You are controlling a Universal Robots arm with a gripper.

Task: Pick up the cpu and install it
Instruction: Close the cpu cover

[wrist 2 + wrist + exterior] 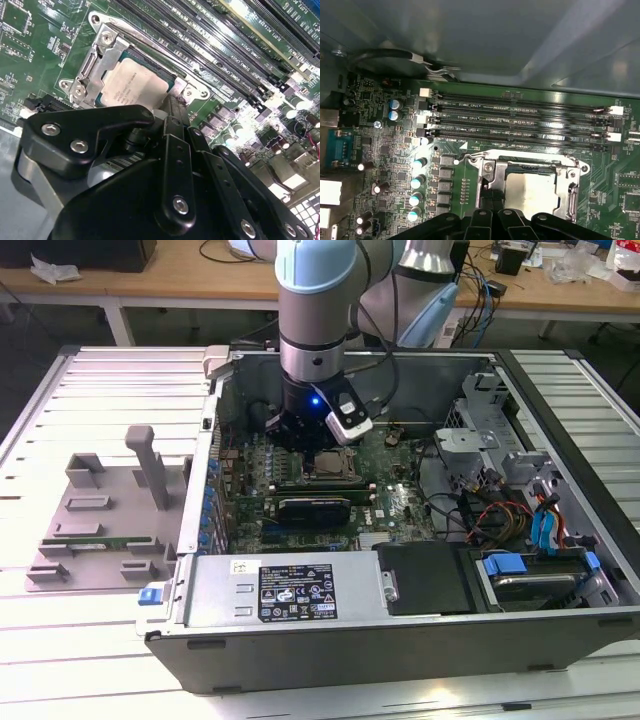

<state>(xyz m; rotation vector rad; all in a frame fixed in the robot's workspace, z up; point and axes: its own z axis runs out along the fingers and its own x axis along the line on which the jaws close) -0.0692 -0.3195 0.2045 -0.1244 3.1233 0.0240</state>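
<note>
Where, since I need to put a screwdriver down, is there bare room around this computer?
Free: the ribbed table beyond the grey fixture and in front of the computer case. Crowded: inside the case, where the gripper hangs over the cpu and cables fill the drive corner.

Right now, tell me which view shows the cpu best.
Second wrist view: the cpu sits in the socket, top plate well lit. First wrist view: darker, partly behind the gripper. Exterior view: a tiny grey patch.
</note>
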